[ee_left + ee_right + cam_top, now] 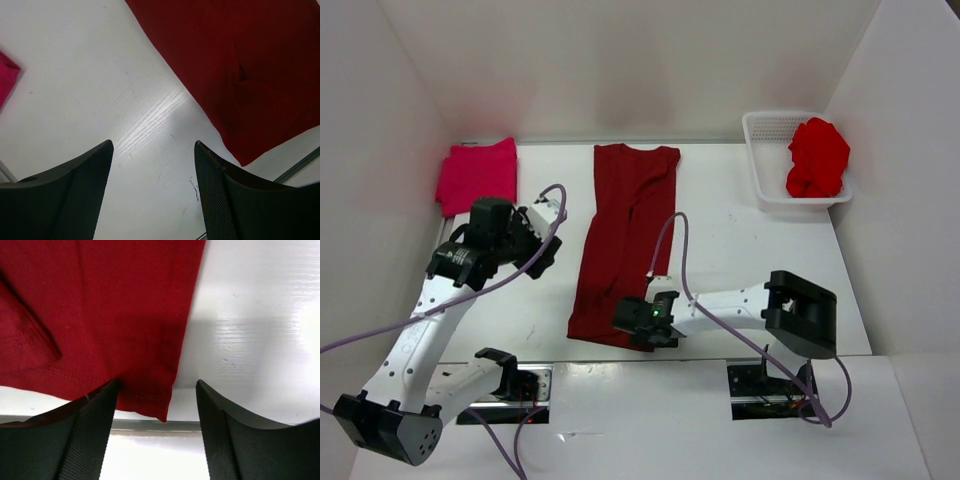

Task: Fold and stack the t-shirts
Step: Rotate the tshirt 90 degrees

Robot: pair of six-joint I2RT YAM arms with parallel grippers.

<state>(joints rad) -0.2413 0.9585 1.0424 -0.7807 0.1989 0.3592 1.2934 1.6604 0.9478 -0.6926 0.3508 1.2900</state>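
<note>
Dark maroon t-shirt (625, 240) lies long and flat mid-tabletop (740, 260). Right tool (155, 386) stands wide, straddling the near hem corner. Soft, limp cloth, likely light: pinch that stitched hem. Left tool (152, 146) gapes wide beside the shirt, holding nothing.

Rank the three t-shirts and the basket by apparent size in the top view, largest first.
1. Dark maroon t-shirt, laid out flat.
2. White basket.
3. Pink t-shirt and bright red t-shirt: about alike, the pink folded, the red bunched in the basket; too close to rank.
</note>
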